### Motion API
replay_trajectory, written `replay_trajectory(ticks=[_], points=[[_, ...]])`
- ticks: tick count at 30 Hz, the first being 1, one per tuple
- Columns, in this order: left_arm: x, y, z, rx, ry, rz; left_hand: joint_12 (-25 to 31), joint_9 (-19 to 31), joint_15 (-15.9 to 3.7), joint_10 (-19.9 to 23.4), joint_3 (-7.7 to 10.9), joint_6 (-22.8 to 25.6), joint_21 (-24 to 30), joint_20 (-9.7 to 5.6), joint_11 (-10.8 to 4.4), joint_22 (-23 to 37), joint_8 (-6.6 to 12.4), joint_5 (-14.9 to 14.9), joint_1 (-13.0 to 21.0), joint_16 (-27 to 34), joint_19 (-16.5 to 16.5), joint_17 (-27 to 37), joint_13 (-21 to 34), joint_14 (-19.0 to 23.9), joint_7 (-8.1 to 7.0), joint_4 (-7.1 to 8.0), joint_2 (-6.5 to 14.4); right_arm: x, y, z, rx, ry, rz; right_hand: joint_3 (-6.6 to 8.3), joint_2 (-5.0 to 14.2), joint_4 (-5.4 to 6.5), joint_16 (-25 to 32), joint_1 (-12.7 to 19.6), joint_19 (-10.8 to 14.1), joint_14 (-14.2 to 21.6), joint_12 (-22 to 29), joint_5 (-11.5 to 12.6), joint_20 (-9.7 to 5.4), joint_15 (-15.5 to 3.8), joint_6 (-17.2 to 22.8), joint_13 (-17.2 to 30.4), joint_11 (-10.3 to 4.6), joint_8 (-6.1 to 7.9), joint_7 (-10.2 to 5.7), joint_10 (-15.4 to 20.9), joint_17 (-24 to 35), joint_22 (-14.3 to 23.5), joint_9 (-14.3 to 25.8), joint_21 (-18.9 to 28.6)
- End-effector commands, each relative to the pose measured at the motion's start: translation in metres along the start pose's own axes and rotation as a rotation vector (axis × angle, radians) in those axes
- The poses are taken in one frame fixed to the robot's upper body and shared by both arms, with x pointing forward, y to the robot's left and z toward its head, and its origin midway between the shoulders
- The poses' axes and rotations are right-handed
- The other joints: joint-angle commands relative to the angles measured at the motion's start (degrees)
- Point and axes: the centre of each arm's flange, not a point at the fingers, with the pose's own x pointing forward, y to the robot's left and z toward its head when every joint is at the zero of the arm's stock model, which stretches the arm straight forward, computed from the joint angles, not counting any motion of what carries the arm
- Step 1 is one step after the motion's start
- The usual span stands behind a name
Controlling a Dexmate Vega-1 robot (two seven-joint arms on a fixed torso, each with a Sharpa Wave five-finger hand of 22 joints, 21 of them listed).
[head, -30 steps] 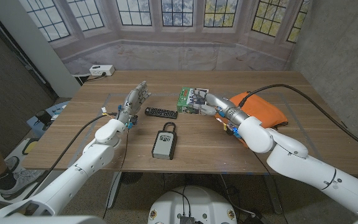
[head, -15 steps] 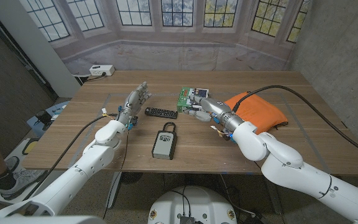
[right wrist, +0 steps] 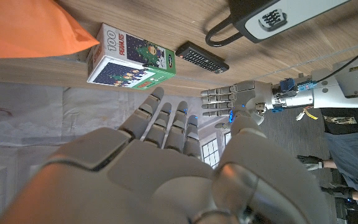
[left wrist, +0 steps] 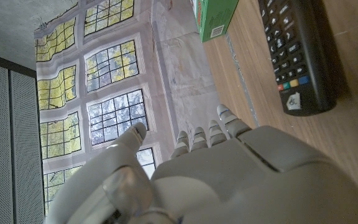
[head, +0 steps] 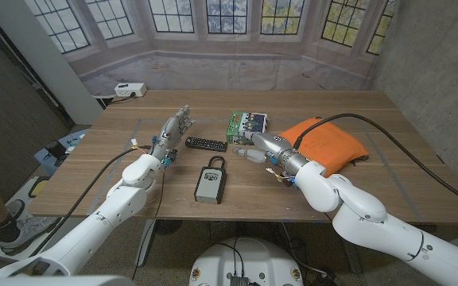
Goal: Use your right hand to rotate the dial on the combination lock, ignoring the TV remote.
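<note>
Swinging in from beside the orange cloth (head: 328, 143), the right hand (head: 254, 148) now hangs above the tabletop (head: 388, 183) just right of the lock's shackle, nearer than it was a second ago; its fingers are spread and hold nothing. The combination lock (head: 209, 183) lies flat near the front middle of the tabletop, untouched, its dial face up. That suggests the reach is under way but contact is still to come: the hand must drop and come a little nearer to the body of the lock. The left hand (head: 172, 129) has not moved, fingers apart, empty. Beyond the lock lies the remote (head: 205, 144), and past it the green box (head: 247, 125).
</note>
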Motion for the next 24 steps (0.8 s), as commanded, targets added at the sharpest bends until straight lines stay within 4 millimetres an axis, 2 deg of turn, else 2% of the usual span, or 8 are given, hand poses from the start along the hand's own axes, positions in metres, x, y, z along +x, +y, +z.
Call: replay_trajectory(ticks=[1,10,24], points=[[0.001,0.000,0.000,0.012,-0.016,-0.004,0.30,0.32,0.35,-0.02,0.20,-0.29,-0.07,0.09,0.22,0.18,0.16,0.01,0.52,-0.01,0.48,0.06,0.19,-0.09,-0.08,-0.48,0.08,-0.002,0.012,0.009,-0.015,-0.024,0.023,0.07,-0.32,-0.40,0.30,0.45,0.40,0.81,-0.08,0.23,-1.95,-2.14,0.57,-0.04,-0.39,0.36,-0.10,0.18,0.14,0.15,0.14,0.05],[-0.003,0.001,-0.006,0.004,-0.022,0.003,0.32,0.32,0.35,0.03,0.23,-0.19,-0.05,0.04,0.20,0.19,0.19,0.00,0.49,0.01,0.57,0.10,0.19,-0.05,-0.01,-0.51,0.09,-0.002,0.020,0.016,-0.028,-0.027,0.043,0.08,-0.23,-0.48,0.41,0.62,0.51,1.24,-0.04,0.24,-1.97,-2.29,2.10,-0.04,-0.65,0.76,-0.45,0.55,0.08,0.15,0.15,0.04],[-0.010,-0.002,-0.013,-0.002,-0.023,0.010,0.31,0.33,0.33,-0.02,0.28,-0.13,-0.06,0.04,0.18,0.19,0.20,-0.01,0.47,0.02,0.59,0.12,0.20,-0.03,-0.02,-0.59,0.11,0.001,0.029,0.022,-0.073,-0.039,0.037,0.10,-0.13,-0.61,0.95,0.94,1.13,2.89,0.22,0.28,-1.70,-1.96,2.58,-0.02,-0.43,0.62,-0.77,1.70,0.01,0.13,0.17,0.16]])
